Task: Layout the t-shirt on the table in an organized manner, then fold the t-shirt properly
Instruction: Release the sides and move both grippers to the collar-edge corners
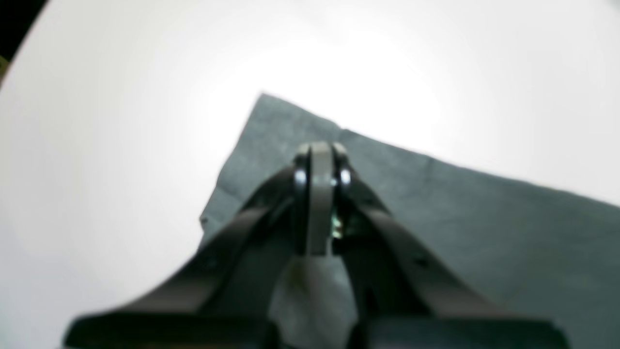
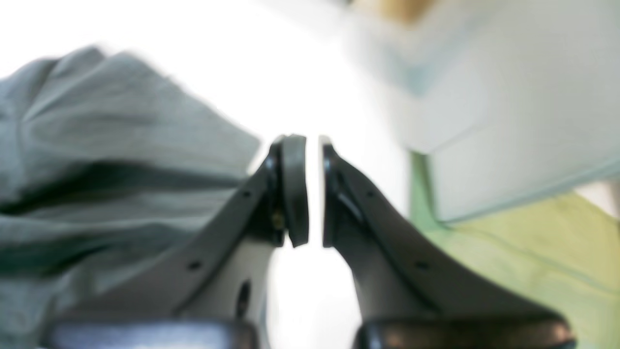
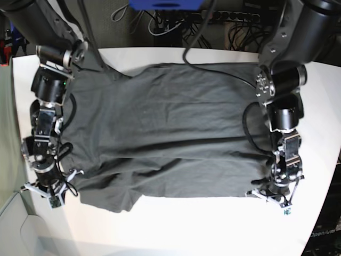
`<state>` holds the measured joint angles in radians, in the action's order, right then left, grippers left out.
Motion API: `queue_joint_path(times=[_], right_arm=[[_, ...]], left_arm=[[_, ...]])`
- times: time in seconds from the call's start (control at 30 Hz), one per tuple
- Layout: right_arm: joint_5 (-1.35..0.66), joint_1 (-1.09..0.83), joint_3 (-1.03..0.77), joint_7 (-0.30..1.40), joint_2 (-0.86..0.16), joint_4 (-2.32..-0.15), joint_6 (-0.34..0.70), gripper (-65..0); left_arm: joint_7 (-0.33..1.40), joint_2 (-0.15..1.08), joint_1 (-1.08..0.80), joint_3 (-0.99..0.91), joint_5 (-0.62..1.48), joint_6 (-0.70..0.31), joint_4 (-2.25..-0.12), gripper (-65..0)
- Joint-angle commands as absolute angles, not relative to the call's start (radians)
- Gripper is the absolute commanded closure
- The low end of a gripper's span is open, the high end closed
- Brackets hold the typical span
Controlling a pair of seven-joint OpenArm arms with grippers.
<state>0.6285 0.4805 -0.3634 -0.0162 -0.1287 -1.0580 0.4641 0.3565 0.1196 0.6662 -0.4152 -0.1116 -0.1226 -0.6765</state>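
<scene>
Across the white surface (image 3: 186,224) we've got the t-shirt (image 3: 170,133) spread out; left hand (image 1: 319,155) clenched empty, right hand (image 2: 314,189) barely cracked, gripping nothing.

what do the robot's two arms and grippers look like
Both arms are black with silver metal joint housings and loose black cables running alongside. The left gripper has dark curved fingers with grey pads between them. The right gripper has the same dark tapering fingers with small screw holes and black rubbery pads. A small green board hangs near each wrist.
</scene>
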Motion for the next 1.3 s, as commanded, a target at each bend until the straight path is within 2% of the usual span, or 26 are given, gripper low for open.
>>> queue_joint_path(times=[0.0,0.17,0.3,0.37,0.5,0.73,0.8,0.87,0.93,1.03,1.1,1.17,1.27], right_arm=[[0.619,0.475,-0.358,-0.027,-0.12,-1.119,0.464,-3.5],[0.618,0.318,-0.354,0.076,-0.096,-1.343,0.479,-3.5],[0.618,0.2,-0.36,0.142,-0.048,-1.489,0.65,-5.0],[0.618,0.14,-0.358,0.191,-0.024,-1.56,0.698,-5.2],[0.618,0.041,-0.352,0.3,0.021,-1.664,0.698,-5.2],[0.618,-0.041,-0.352,0.455,0.071,-1.784,0.698,-5.2],[0.618,-0.044,-0.352,0.507,0.073,-1.819,0.698,-5.9],[0.618,-0.044,-0.354,0.572,0.073,-1.847,0.698,-9.8],[0.618,-0.048,-0.355,0.622,0.073,-1.88,0.698,-16.4],[0.618,-0.064,-0.358,0.668,0.077,-1.928,0.698,-26.7],[0.618,-0.067,-0.367,0.697,0.091,-1.957,0.698,-31.9],[0.618,-0.081,-0.389,0.72,0.113,-1.982,0.698,-35.7],[0.618,-0.099,-0.409,0.725,0.12,-1.988,0.698,-36.6]], left_arm=[[0.377,0.124,0.673,-0.414,-0.084,-0.125,-0.739,-0.4],[0.587,0.133,0.544,-0.41,0.054,-0.125,-1.024,-0.5],[0.759,0.148,0.394,-0.412,0.104,-0.122,-1.257,-0.5],[0.816,0.148,0.318,-0.412,0.124,-0.119,-1.359,-0.5],[0.911,0.148,0.177,-0.433,0.127,-0.117,-1.518,-0.5],[1.018,0.137,0.016,-0.509,0.13,-0.125,-1.661,-0.9],[1.033,0.14,-0.027,-0.51,0.13,-0.127,-1.695,-5.2],[1.035,0.139,-0.068,-0.51,0.13,-0.127,-1.735,-13.7],[1.035,0.136,-0.116,-0.51,0.13,-0.127,-1.788,-24.1],[1.029,0.114,-0.182,-0.512,0.13,-0.127,-1.868,-36.3],[1.03,0.107,-0.217,-0.524,0.13,-0.127,-1.91,-40.2],[1.03,0.088,-0.243,-0.555,0.13,-0.127,-1.942,-41.4],[1.03,0.065,-0.265,-0.608,0.131,-0.136,-1.956,-41.6]])
